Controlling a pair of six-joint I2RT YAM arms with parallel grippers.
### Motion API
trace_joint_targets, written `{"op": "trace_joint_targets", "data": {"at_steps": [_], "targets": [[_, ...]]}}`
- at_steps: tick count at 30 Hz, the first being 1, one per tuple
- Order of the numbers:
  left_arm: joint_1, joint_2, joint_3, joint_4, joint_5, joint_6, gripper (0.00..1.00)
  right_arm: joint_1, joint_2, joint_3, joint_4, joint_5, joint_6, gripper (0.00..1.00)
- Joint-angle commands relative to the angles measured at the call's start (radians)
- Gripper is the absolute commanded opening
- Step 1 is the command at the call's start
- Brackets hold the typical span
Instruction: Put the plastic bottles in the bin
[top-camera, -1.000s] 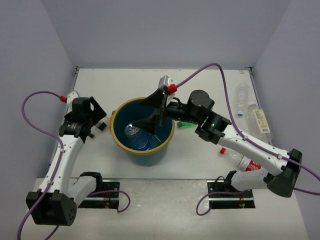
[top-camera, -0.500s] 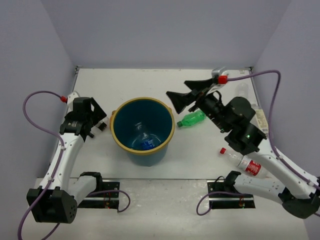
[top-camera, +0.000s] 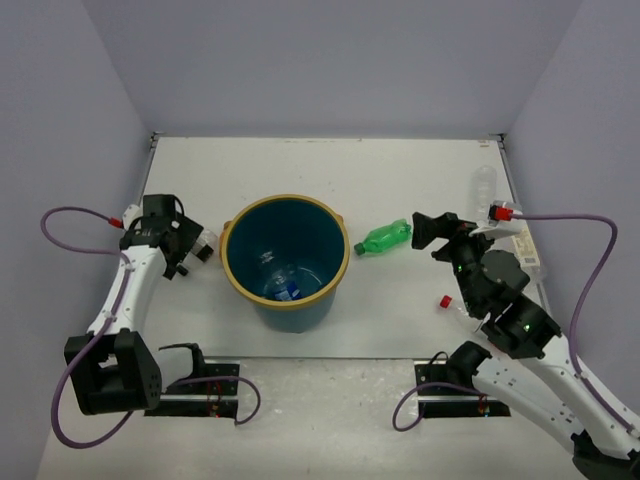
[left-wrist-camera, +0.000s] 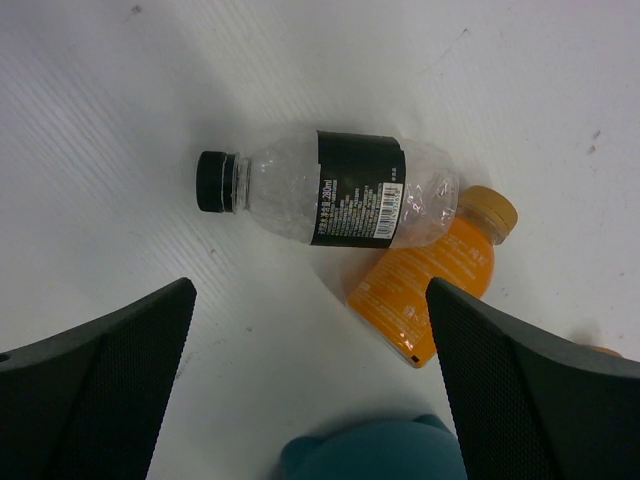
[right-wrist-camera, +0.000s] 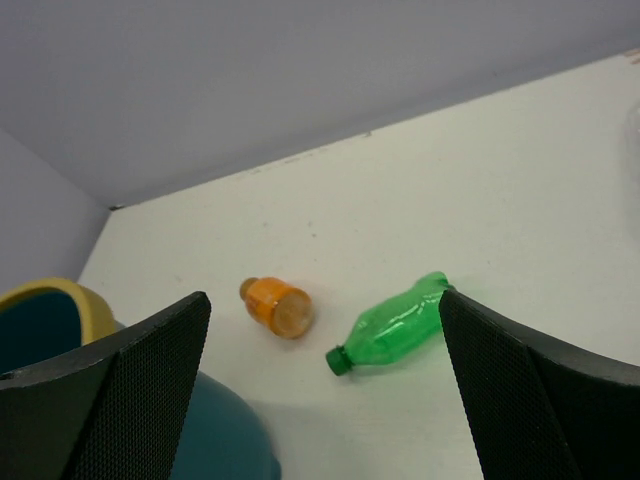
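Bottles: some plastic bottles already lie at the bottom of the bin (top-camera: 240, 280). More wait on the table.
Bin: the teal bucket with the yellow rim stands in the middle, between the two arms.
Green bottle (top-camera: 385, 239): it lies on its side at 3 o'clock from the bin, near the rim but not touching it.
Right gripper (top-camera: 436, 235): its jaws are wide apart and hold nothing. It sits just at 3 o'clock of the green bottle.
Left gripper (top-camera: 190, 250): its jaws are wide apart too, and empty. It hangs at 9 o'clock from the bin.
Step now: I think each arm is lining up for a new pick.
Next move: the right arm needs to drop low, get its fingers on both sides of the green bottle and squeeze.
Only the left wrist view shows: a clear bottle with a black label (left-wrist-camera: 325, 187) touching an orange bottle (left-wrist-camera: 430, 275).
Only the top view shows: a red-cap bottle (top-camera: 455, 308) and two clear bottles (top-camera: 500, 215) along the right edge.
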Motion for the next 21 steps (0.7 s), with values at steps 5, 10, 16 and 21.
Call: {"op": "trace_joint_targets", "data": {"at_steps": [5, 10, 16, 21], "targets": [[0.008, 0.069, -0.008, 0.012, 0.015, -0.276, 1.00, -0.063, -0.017, -0.086, -0.065, 0.154, 0.088, 0.99], [0.006, 0.141, 0.006, 0.024, 0.010, -0.311, 1.00, -0.228, 0.045, -0.123, -0.065, 0.005, 0.116, 0.99], [0.007, 0.241, 0.008, 0.035, 0.015, -0.361, 1.00, -0.379, 0.146, -0.144, -0.064, -0.139, 0.147, 0.99], [0.006, 0.324, 0.007, 0.074, 0.021, -0.381, 1.00, -0.419, 0.168, -0.168, -0.025, -0.176, 0.107, 0.99]]}}
